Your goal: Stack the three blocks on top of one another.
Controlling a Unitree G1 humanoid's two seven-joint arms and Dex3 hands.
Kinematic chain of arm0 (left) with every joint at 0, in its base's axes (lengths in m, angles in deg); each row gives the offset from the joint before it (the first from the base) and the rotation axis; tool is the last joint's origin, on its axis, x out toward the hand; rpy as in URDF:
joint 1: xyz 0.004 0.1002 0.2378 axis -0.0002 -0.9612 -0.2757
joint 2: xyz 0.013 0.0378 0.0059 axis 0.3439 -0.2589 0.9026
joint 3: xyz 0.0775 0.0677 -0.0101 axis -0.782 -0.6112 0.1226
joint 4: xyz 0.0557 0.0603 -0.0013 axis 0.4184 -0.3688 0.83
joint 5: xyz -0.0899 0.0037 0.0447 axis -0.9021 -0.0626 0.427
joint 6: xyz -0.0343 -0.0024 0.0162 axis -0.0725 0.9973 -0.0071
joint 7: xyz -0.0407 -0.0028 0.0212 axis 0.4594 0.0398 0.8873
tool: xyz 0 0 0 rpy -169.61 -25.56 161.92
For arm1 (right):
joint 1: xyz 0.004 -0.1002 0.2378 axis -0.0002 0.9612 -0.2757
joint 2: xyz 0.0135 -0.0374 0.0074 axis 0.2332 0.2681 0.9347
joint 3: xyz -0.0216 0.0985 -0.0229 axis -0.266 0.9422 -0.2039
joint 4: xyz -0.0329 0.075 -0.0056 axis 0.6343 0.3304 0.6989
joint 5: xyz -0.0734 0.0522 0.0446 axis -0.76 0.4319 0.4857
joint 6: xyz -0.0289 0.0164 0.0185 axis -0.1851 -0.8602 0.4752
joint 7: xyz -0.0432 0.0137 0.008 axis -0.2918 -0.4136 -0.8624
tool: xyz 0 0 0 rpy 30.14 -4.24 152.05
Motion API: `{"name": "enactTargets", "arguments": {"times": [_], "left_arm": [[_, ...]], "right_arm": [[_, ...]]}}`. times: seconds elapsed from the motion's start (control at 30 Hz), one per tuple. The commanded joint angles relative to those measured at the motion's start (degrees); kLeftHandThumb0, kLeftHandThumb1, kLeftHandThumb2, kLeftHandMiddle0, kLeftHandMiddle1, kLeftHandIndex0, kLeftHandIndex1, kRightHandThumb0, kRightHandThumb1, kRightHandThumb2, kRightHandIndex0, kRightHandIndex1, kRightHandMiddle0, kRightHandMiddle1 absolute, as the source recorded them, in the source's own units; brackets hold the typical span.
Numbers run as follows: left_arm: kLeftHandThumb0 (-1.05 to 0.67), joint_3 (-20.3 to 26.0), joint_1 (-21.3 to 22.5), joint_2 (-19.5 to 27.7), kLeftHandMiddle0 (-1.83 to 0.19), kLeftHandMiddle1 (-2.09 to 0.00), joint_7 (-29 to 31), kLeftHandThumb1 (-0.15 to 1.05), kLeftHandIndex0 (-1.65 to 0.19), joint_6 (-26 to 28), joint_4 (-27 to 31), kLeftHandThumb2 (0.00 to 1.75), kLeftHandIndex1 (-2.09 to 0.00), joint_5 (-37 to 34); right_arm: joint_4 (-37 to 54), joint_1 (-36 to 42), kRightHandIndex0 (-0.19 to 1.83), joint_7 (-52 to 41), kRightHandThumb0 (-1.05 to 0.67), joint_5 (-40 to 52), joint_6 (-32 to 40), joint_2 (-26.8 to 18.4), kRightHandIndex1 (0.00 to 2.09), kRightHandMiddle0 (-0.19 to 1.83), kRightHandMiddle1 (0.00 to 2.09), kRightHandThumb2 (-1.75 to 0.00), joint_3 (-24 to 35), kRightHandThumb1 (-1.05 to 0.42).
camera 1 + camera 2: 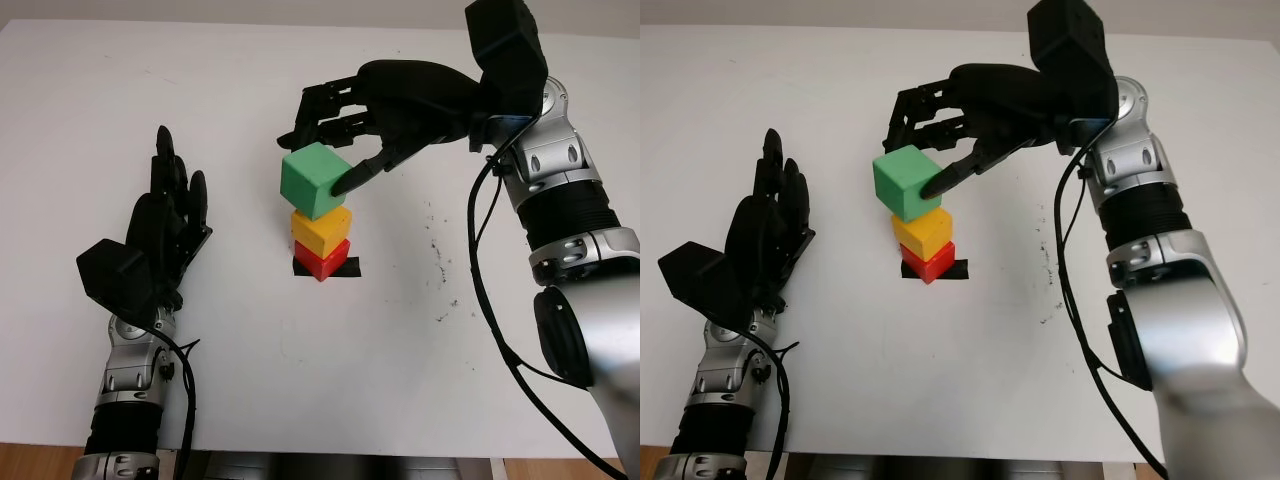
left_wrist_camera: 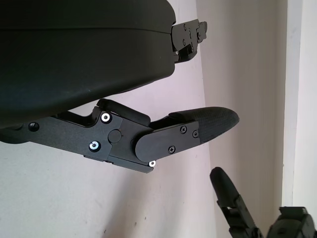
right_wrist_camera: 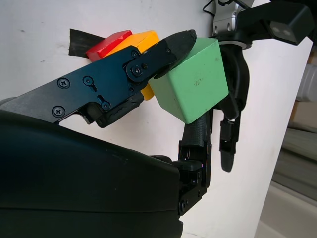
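My right hand [image 1: 316, 160] is shut on a green block [image 1: 312, 177], thumb on its near right face and fingers behind its far left side. The green block is tilted and sits right above a yellow block [image 1: 322, 232]; whether its lower corner touches the yellow top I cannot tell. The yellow block rests on a red block [image 1: 320, 261], which stands on a black tape mark [image 1: 348, 268]. In the right wrist view the thumb [image 3: 168, 47] presses the green block [image 3: 190, 82] beside the yellow block [image 3: 147, 38] and the red one [image 3: 109, 43]. My left hand [image 1: 165, 225] is open at the left.
The white table [image 1: 300, 370] stretches all around the stack. Small dark specks [image 1: 437, 250] mark the surface to the stack's right. A black cable [image 1: 485, 290] hangs along the right forearm. The table's front edge [image 1: 350, 452] runs near the bottom.
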Motion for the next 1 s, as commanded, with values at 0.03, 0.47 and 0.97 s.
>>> {"name": "enactTargets", "arguments": {"times": [0.03,0.47,0.97], "left_arm": [[-0.64,0.09,-1.71,-0.24,0.19,0.0,-0.03,1.05,0.19,0.19,0.42,0.65,0.0,-0.26],[-0.65,0.01,-1.44,-0.03,0.19,0.0,0.03,1.05,0.19,0.33,0.24,0.64,0.0,-0.17],[-0.64,0.14,-1.55,0.18,0.19,0.0,0.0,1.05,0.19,0.48,0.5,0.64,0.0,-0.17]], "right_arm": [[-0.27,-1.57,0.29,-0.03,-0.48,-0.53,-1.13,-0.2,0.03,0.39,1.66,-0.05,-0.1,-0.95],[-1.13,-1.41,0.3,-1.29,-0.47,-1.7,-1.94,-0.6,0.04,0.4,1.65,-0.05,-0.39,-0.95],[-1.19,-0.9,0.31,-2.12,-0.47,-2.23,-1.55,-0.96,0.04,0.41,1.65,-0.05,-0.42,-0.96]]}}
